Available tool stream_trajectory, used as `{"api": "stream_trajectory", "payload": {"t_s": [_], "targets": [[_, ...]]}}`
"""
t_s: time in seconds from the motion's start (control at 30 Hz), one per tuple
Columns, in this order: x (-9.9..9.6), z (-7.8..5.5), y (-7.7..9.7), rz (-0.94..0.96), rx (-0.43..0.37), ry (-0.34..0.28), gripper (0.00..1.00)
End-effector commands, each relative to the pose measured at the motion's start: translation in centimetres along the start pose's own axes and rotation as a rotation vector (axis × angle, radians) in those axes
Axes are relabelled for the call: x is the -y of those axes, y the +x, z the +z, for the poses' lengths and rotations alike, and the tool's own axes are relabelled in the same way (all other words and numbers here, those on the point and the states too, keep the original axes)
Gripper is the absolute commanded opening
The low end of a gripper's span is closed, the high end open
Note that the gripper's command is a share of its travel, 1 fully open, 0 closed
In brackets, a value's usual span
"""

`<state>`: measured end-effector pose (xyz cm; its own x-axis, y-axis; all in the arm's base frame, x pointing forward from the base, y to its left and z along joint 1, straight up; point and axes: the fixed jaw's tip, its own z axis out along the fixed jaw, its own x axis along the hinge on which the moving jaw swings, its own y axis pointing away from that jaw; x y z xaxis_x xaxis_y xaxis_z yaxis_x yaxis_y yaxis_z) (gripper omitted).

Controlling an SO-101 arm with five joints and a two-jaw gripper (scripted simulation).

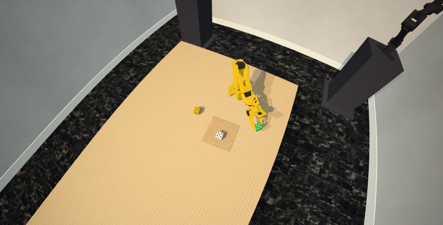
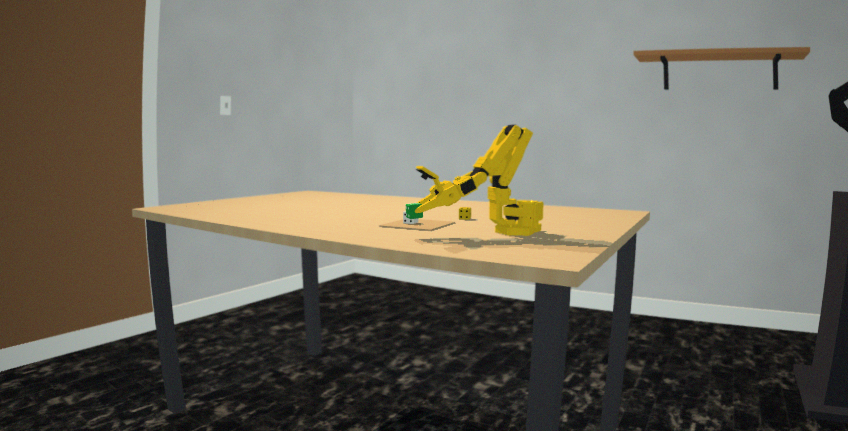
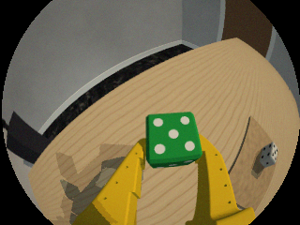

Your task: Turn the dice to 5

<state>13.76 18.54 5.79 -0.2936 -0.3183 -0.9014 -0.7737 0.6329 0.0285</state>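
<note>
My gripper (image 1: 256,123) (image 2: 418,210) (image 3: 172,149) is shut on the green die (image 1: 258,127) (image 2: 412,210) (image 3: 173,134), holding it by two opposite sides above the table, off the mat's side. The green die's face with five pips faces the wrist camera. The white die (image 1: 219,135) (image 2: 408,219) (image 3: 268,155) lies flat on the mat (image 1: 230,129) (image 2: 439,225) (image 3: 244,184), with what looks like five pips on top. In the exterior view the green die partly covers it. The mat lies flat.
The yellow die (image 1: 197,110) (image 2: 464,213) lies on the table (image 1: 149,135) (image 2: 333,230) beyond the mat, toward the arm's other side, and is out of the wrist view. The table's long edge runs close beside the arm's held die in the top view.
</note>
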Motion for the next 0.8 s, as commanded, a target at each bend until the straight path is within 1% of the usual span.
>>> {"api": "stream_trajectory", "payload": {"t_s": [0.0, 0.17, 0.77], "targets": [[0.15, 0.08, -0.91, -0.006, 0.075, 0.005, 0.00], [0.16, 0.05, -0.95, -0.007, 0.086, 0.005, 0.00], [0.16, 0.05, -0.95, -0.007, 0.087, 0.005, 0.00]]}}
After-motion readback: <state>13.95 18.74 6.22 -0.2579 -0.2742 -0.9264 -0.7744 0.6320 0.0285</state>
